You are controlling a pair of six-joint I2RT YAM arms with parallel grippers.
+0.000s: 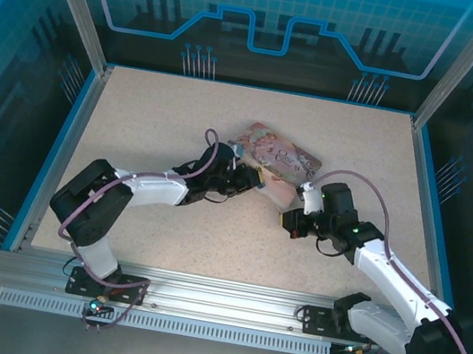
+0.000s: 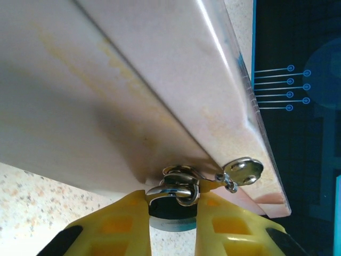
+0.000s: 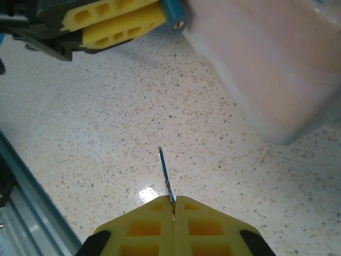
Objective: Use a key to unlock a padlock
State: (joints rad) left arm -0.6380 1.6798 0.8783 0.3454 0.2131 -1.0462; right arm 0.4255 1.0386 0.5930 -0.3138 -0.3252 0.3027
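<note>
The right gripper (image 3: 174, 200) has its yellow fingers pressed flat together at the bottom centre of the right wrist view, pinching the key (image 3: 165, 173). The key's thin blade stands edge-on from the seam and leans slightly toward the upper left. Above it is bare speckled table (image 3: 106, 117), and past that, at the top of the frame, the left gripper (image 3: 157, 16) comes in from the upper left, clamped on the padlock (image 3: 173, 14). The lock's blue end and small brass keyhole face the key, well apart from the blade tip. Just to the right of the padlock is the pink tin box (image 3: 266, 64), blurred and tilted. In the left wrist view, the left gripper (image 2: 171, 204) squeezes the padlock (image 2: 169, 217) from both sides at the bottom centre. Its metal shackle (image 2: 170, 189) is hooked through the latch on the tin's lower edge. From above, the right gripper (image 1: 290, 224) sits to the lower right of the left gripper (image 1: 252, 180), with both below the tin (image 1: 281, 153).
</note>
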